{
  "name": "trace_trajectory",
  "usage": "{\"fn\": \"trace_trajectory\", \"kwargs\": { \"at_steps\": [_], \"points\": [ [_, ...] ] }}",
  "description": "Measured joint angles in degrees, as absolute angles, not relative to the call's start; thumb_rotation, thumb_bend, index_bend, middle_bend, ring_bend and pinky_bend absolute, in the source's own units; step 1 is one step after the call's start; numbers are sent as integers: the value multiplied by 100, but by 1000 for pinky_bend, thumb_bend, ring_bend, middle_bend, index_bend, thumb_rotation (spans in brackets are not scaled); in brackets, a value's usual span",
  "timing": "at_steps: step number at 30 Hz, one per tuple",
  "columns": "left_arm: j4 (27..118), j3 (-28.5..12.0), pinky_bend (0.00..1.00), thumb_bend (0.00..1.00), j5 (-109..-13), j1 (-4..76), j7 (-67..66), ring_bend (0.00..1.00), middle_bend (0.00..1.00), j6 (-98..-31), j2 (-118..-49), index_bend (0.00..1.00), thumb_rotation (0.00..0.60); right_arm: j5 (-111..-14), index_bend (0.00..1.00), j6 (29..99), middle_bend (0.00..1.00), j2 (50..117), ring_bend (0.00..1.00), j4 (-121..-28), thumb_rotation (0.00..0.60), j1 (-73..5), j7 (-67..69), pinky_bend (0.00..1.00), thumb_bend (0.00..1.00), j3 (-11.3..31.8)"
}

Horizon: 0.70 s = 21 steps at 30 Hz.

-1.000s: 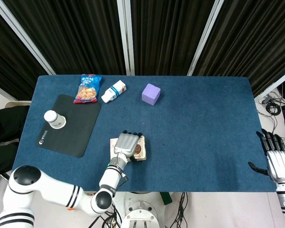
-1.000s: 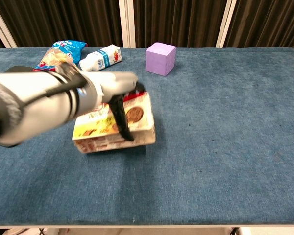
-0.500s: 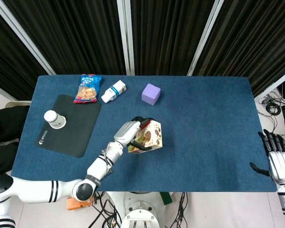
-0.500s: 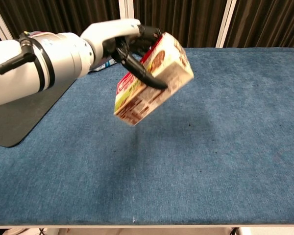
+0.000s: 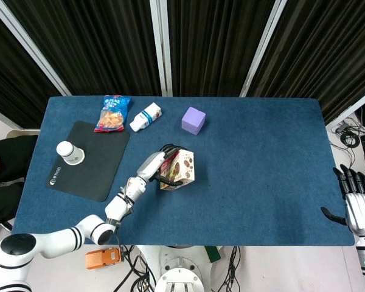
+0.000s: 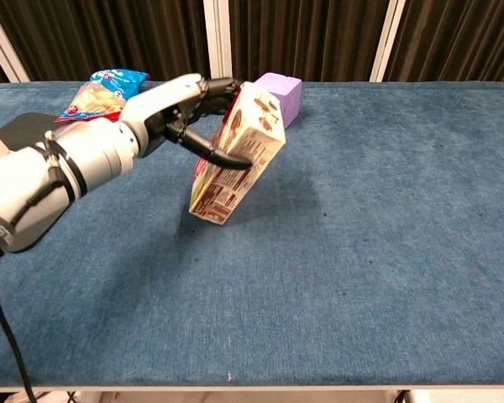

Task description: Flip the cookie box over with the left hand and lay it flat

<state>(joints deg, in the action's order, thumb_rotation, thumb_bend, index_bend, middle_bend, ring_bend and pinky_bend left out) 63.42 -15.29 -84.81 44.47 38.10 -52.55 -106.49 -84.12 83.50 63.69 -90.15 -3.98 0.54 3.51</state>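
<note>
1. The blue table [image 5: 261,164] carries everything. The biggest risk I see is on its bare middle stretch: the cookie box [image 6: 235,155] hangs tilted above the cloth, and if let go from this angle it would likely topple onto a narrow side or the wrong face rather than settle flat.
2. The black mat [image 5: 88,161] lies at the robot's left with a white capped bottle on it, well apart from the box, so it is little threat.
3. The left hand [image 6: 203,117] grips the cookie box from its left side, fingers [image 6: 223,155] wrapped round its upper end and across one face. The hold covers only that end, so the box could pivot or slip out while turning.
4. The cookie box shows a cookie-printed face, a red and green side and a brown end panel pointing down. It sits steeply tipped, its low corner close to the table, though I cannot tell whether it touches.
5. The purple cube [image 6: 279,91] stands just behind the box; a wide swing could knock it.
6. The right hand [image 5: 359,204] waits off the table edge, fingers spread, holding nothing.
7. The snack bag [image 5: 112,113] and small white bottle [image 5: 145,117] lie at the far side.
</note>
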Motion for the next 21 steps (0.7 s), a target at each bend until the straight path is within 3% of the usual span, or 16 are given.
{"fn": "trace_trajectory", "kwargs": {
  "at_steps": [6,12,21],
  "points": [
    [5843,-1287,4,20,-8643,4523,4159,101,262,-5466,-10791,268,600,-8378,0,8362,0,6354,0,-9086,600,-379,-8,0,278,359],
    [5789,-1158,0,0,-8633,4515,4267,26,139,-5548,-10636,118,600,-8396,0,8378,0,6354,0,-9110,600,-374,-7,0,277,363],
    [5951,-1061,0,0,-8474,4379,4069,0,91,-5615,-10275,81,600,-8454,0,8441,0,6349,0,-9112,600,-351,43,0,277,361]
  ]
}}
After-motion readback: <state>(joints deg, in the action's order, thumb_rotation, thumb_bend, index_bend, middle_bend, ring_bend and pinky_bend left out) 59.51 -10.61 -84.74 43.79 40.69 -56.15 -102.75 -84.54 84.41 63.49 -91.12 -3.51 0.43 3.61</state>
